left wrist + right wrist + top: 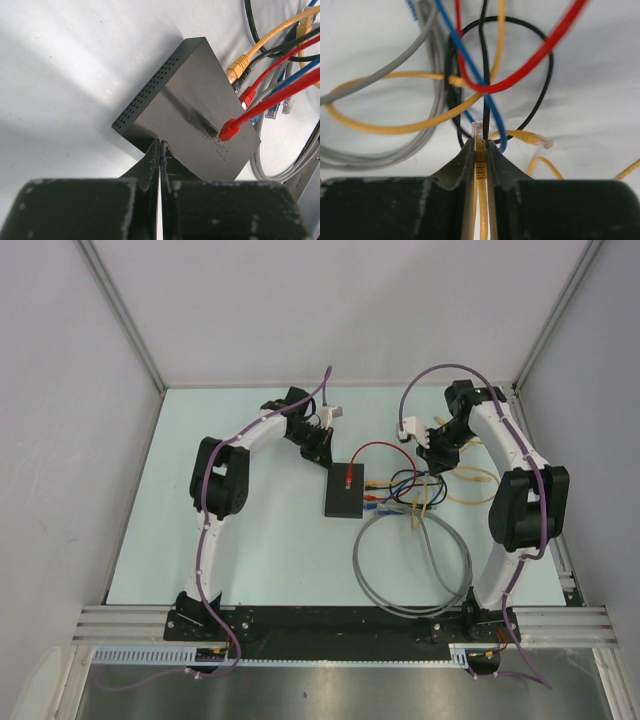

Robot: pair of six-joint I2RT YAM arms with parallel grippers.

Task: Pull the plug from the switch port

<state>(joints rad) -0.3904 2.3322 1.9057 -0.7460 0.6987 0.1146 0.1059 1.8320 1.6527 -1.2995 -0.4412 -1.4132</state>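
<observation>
Holding the box down while the freed connector is carried clear looks like the step in hand. On the pale counter (pixel 250 540) the black switch (pixel 346 492) lies flat near the middle. Its socket edge is turned toward the right arm, where a tangle of cables (pixel 420 495) spreads over the surface. The left gripper (pixel 160 146) is fully closed with nothing in it, and its tips meet the switch at a corner away from the sockets. The right gripper (pixel 480 142) is clamped on a yellow plug (pixel 477 132), near the switch but not touching it. The plug's clear tip pokes out past the fingertips with no socket around it, so it appears to be out of its port. A red plug (pixel 229 131) rests loose on the switch's top. To do this well, the left arm should bear down so the box cannot slide. The right arm should draw straight back, then lift the tip over the cables crossing just beyond it so nothing snags.
</observation>
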